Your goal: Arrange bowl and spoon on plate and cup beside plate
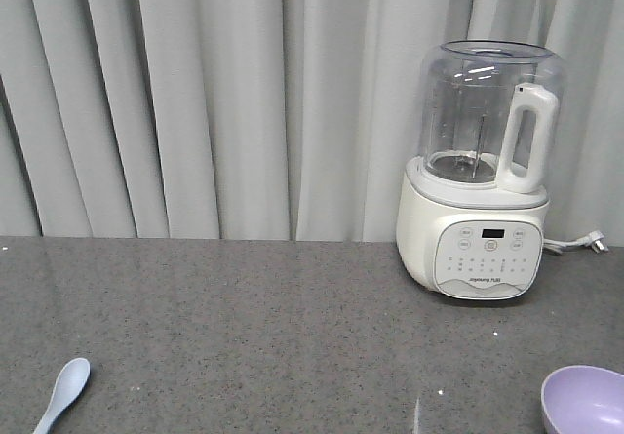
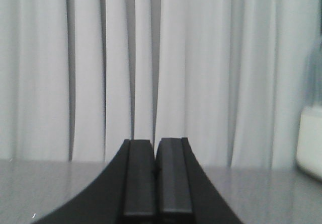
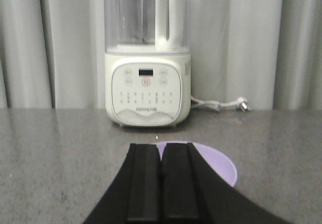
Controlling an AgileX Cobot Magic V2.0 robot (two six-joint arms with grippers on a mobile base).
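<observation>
A lavender bowl (image 1: pixel 585 400) sits at the bottom right of the front view, cut by the frame edge. In the right wrist view the same bowl (image 3: pixel 221 166) lies just beyond my right gripper (image 3: pixel 161 151), whose black fingers are pressed together with nothing between them. A pale blue spoon (image 1: pixel 61 392) lies at the bottom left of the front view, scoop pointing away. My left gripper (image 2: pixel 154 146) is shut and empty, facing the curtain above the counter. The plate and the cup are out of view. Neither gripper shows in the front view.
A white blender (image 1: pixel 478 176) with a clear jug stands at the back right of the grey speckled counter (image 1: pixel 253 327), its plug and cord (image 1: pixel 585 244) lying beside it. Grey curtains (image 1: pixel 195 93) hang behind. The blender (image 3: pixel 147 58) faces the right wrist camera.
</observation>
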